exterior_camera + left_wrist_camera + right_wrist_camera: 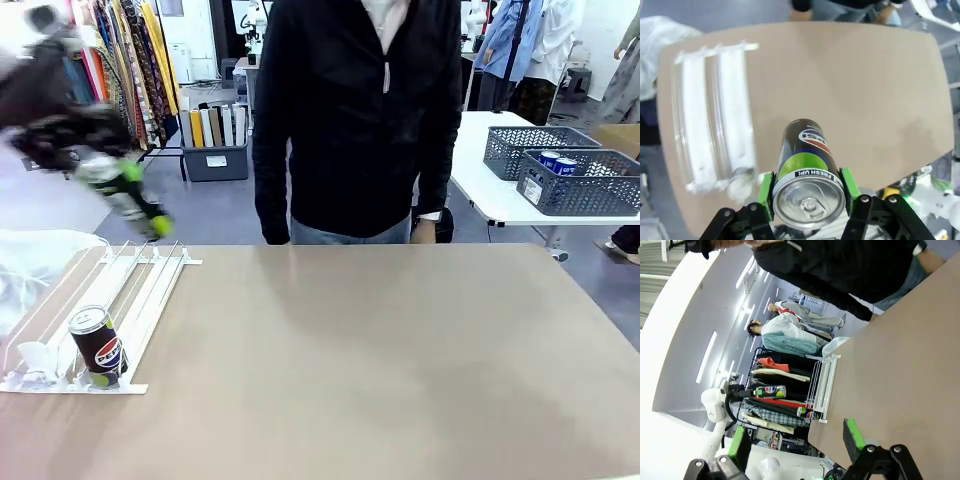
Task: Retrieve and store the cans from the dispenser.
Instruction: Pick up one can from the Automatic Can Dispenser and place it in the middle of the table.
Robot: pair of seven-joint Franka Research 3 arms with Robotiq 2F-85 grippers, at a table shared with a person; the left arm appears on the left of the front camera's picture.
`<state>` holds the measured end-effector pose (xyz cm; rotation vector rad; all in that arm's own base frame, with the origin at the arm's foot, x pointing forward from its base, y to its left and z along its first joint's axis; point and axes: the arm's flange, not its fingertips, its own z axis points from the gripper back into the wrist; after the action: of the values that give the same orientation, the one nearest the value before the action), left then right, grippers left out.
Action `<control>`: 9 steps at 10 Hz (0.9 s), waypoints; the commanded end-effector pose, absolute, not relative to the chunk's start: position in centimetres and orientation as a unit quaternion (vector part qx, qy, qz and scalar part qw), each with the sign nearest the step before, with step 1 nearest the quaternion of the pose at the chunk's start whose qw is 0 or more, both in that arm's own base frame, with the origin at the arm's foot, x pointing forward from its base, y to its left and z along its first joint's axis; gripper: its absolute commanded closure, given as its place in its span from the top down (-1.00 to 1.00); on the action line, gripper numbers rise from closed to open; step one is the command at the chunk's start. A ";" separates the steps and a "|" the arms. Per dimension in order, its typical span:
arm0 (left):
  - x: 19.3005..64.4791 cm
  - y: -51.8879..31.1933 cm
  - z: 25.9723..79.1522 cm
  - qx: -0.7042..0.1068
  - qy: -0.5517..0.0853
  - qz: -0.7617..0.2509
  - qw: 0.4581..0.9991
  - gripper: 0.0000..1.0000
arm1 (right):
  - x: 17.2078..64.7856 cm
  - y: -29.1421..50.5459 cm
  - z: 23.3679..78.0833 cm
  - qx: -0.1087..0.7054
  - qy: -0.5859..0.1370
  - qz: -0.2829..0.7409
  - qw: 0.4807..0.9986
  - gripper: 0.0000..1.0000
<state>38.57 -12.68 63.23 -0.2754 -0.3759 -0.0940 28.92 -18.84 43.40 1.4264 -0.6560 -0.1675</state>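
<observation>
The left gripper at upper left clamps a dark can by its top end, high above the table. That end-heavy hold could let the can slip and drop. Another can sits lower left in the dispenser. The right gripper is open and empty.

Black Pepsi can — green band, tan table

Across the tan table I see a person in a black jacket standing at its far edge. Behind on the right, a white table carries two grey mesh baskets. Far left hangs a clothes rack, with a grey bin of what may be folders beside it.
</observation>
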 end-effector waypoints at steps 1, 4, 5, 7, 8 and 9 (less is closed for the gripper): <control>43.3 -21.2 61.5 -0.128 -0.159 -0.107 0.973 -1.00 | 28.9 -18.9 43.9 0.643 -0.296 -0.072 0.703 1.00; 44.7 -33.9 53.4 -0.112 -0.113 -0.205 0.966 -1.00 | 28.9 -18.9 43.9 0.643 -0.296 -0.072 0.703 1.00; 44.9 -36.1 50.8 -0.089 -0.111 -0.222 0.965 -1.00 | 28.9 -18.9 43.9 0.643 -0.296 -0.072 0.703 1.00; 45.4 -39.0 46.1 -0.025 -0.073 -0.254 0.964 -1.00 | 28.9 -18.9 43.9 0.643 -0.296 -0.072 0.703 1.00; 45.2 -39.6 44.5 -0.012 -0.074 -0.265 0.961 -1.00 | 28.9 -18.9 43.9 0.643 -0.296 -0.072 0.703 1.00; 45.2 -39.9 43.2 0.000 -0.079 -0.266 0.961 -1.00 | 28.9 -18.9 43.9 0.643 -0.296 -0.072 0.703 1.00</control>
<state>44.96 -39.23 41.98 -0.0371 -0.1345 -0.5644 28.91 -18.84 43.40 1.4266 -0.6560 -0.1674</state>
